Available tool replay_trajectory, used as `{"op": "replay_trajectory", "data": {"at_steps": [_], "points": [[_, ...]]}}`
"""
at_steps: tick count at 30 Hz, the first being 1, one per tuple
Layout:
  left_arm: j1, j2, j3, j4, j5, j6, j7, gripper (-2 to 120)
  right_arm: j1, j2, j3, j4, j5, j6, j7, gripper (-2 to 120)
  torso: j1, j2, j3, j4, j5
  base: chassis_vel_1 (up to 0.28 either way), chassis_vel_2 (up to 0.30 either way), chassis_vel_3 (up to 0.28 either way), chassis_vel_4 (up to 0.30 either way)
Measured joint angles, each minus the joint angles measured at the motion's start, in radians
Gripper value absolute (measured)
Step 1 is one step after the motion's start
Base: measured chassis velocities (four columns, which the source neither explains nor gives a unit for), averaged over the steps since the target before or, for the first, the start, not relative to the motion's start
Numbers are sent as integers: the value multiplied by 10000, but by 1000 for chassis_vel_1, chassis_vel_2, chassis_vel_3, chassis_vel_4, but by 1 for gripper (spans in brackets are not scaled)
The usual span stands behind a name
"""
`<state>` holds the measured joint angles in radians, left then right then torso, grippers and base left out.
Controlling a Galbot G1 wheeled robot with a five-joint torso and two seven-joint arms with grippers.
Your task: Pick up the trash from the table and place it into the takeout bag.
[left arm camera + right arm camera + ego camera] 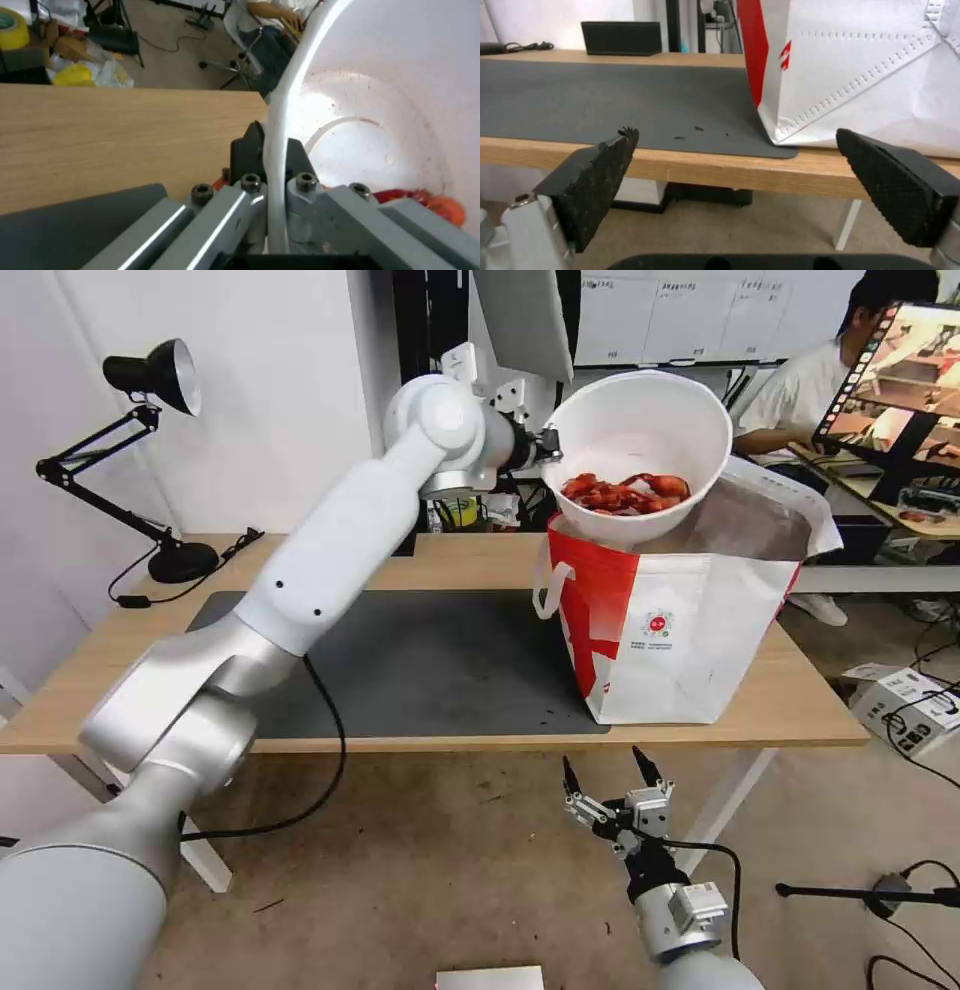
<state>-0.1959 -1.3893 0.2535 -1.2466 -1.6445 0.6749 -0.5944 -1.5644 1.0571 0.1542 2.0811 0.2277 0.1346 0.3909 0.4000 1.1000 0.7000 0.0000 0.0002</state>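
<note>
The step in hand looks like emptying or dropping the bowl [637,440] of red shells [625,492] into the takeout bag [680,610], which stands at the right end of the table [120,690]. The left gripper [548,446], its arm reaching up and across, is clamped on the bowl's rim and holds it tilted above the bag's open mouth (shells pooled at the low side). Next it needs releasing from about here. The right gripper [610,770] waits spread apart below the near edge.

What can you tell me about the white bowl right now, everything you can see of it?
The white bowl is round, smooth and plastic-looking, stained reddish inside. It is tipped over the open takeout bag, red crayfish shells gathered at its low side. The left claw pinches its rim, one finger inside, one outside.
</note>
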Motion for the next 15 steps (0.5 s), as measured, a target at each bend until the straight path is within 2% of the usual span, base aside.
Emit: {"op": "replay_trajectory", "data": {"at_steps": [6,10,13,14,15], "points": [[-94,-238,105,112,259,-291,-27,0,0,0,0,0,0,0,0,100,0,0,0,2,-2,0,0,0,0],[-16,-430,411,167,1028,-559,-170,0,0,0,0,0,0,0,0,100,-1,-1,0,-2,-1,0,0,0,0],[118,-573,740,261,1825,-1161,-371,0,0,0,0,-1,0,0,0,100,-1,0,0,0,-2,0,0,0,0],[118,-573,740,261,1825,-1161,-371,0,0,0,0,-1,0,0,0,100,-1,0,0,0,-2,0,0,0,0],[169,-576,890,265,2177,-1504,-353,0,0,0,0,0,0,0,0,100,-1,0,0,0,-1,0,0,0,0]]}}
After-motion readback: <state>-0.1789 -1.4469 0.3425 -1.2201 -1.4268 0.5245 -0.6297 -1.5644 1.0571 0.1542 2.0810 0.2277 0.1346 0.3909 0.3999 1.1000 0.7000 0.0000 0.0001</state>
